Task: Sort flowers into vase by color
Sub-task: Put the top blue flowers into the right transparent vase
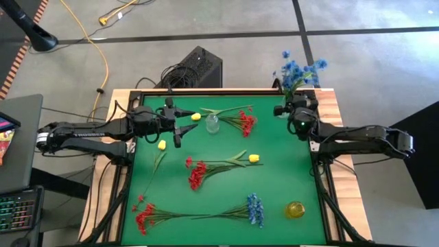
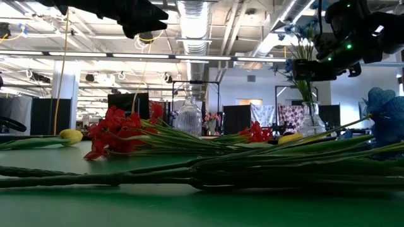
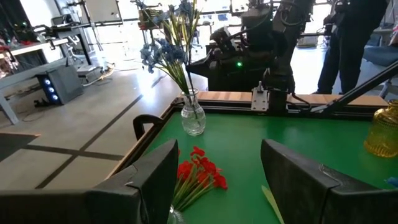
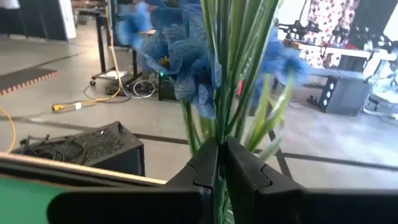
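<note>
Currently, the right gripper [image 4: 221, 168] is at the table's far right corner, fingers closed on the stems of a blue flower bunch [image 1: 299, 71] standing in a clear vase [image 3: 193, 116]. That is the only colour placed so far. The left gripper [image 1: 180, 122] hovers near the far left edge with fingers spread wide and nothing between them, just beside a second clear vase [image 1: 212, 123], which holds no flowers. A yellow vase [image 1: 295, 209] near the near right corner is also unfilled. Red sprigs [image 1: 196, 173], yellow buds [image 1: 254, 158] and one blue sprig [image 1: 254, 208] lie loose on the green mat [image 1: 274, 178]. Judged from this, most sorting remains.
</note>
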Controlling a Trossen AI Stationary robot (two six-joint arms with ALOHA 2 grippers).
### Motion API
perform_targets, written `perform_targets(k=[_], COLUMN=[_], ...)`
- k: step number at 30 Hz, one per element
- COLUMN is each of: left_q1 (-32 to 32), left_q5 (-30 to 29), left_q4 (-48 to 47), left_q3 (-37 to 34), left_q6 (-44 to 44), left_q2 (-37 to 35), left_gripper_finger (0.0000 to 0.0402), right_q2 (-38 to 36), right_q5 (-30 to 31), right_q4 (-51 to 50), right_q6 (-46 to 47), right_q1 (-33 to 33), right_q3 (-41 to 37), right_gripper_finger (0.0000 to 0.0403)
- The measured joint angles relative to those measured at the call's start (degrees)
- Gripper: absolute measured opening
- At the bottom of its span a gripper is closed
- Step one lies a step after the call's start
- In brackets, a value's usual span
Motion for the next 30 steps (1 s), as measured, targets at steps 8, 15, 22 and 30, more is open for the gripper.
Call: perform_targets(k=[8, 15, 22, 30], left_q1=[0.0, 0.0, 0.0, 0.0], left_q5=[0.0, 0.0, 0.0, 0.0], left_q4=[0.0, -0.2, -0.2, -0.2], left_q3=[0.0, 0.0, 0.0, 0.0], left_q6=[0.0, 0.0, 0.0, 0.0], left_q2=[0.0, 0.0, 0.0, 0.0], left_gripper_finger=[0.022, 0.022, 0.022, 0.022], right_q2=[0.0, 0.0, 0.0, 0.0], right_q5=[3.1, 5.4, 5.5, 5.5], right_q4=[0.0, 0.0, 0.0, 0.0], right_q6=[-4.5, -6.1, -5.6, -5.2], right_q1=[2.8, 3.4, 3.4, 3.4], right_q3=[0.0, 0.0, 0.0, 0.0], right_gripper_finger=[0.0053, 0.0054, 0.0054, 0.0079])
